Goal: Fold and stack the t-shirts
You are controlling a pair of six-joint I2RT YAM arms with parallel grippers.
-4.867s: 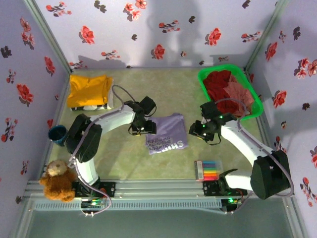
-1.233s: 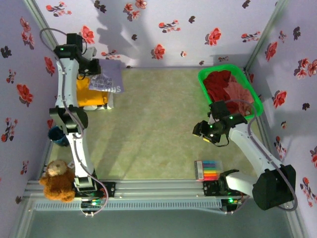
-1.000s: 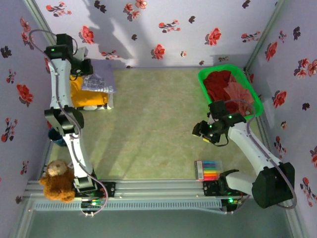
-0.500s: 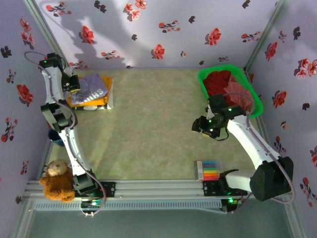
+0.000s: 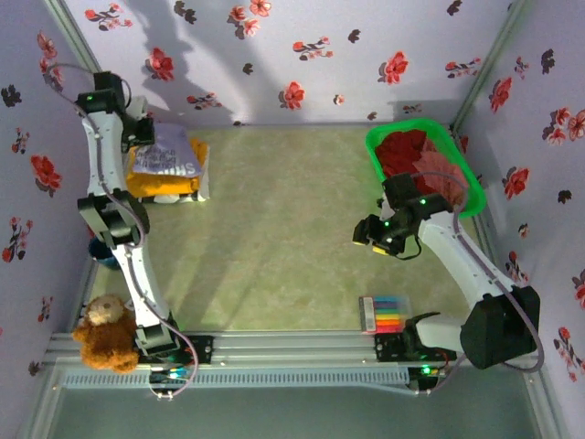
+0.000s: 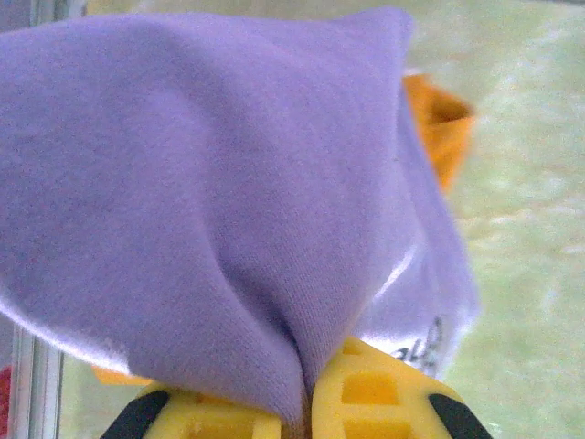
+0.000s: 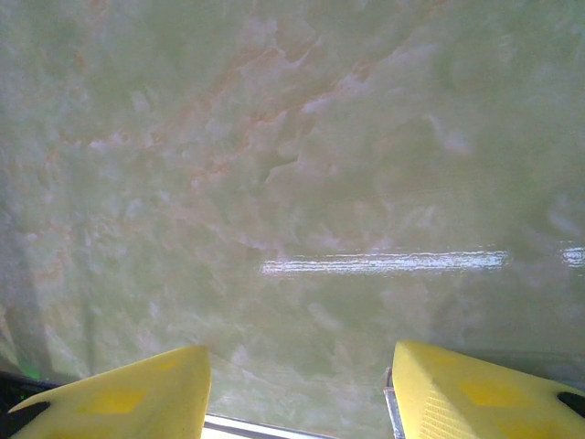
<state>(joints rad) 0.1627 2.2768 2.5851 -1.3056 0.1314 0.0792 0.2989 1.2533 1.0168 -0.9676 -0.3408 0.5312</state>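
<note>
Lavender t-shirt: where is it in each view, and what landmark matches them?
Top external: lavender t-shirt at far left, over the mustard-yellow t-shirt, pinched by the left gripper.
Left wrist: top and middle, bunched into the left gripper at the bottom edge.
Right wrist: faces green tabletop; the right gripper stands open.
Shared landmark: the mustard-yellow t-shirt, upper right in the left wrist view.

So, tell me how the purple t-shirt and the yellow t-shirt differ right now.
The purple t-shirt is pinched in the left claw; the yellow t-shirt is in no claw and lies on the table. The purple t-shirt is on top, covering part of the yellow t-shirt beneath it. The purple t-shirt shows white lettering; the yellow t-shirt shows none. Both are soft cloth at the table's far left corner.
</note>
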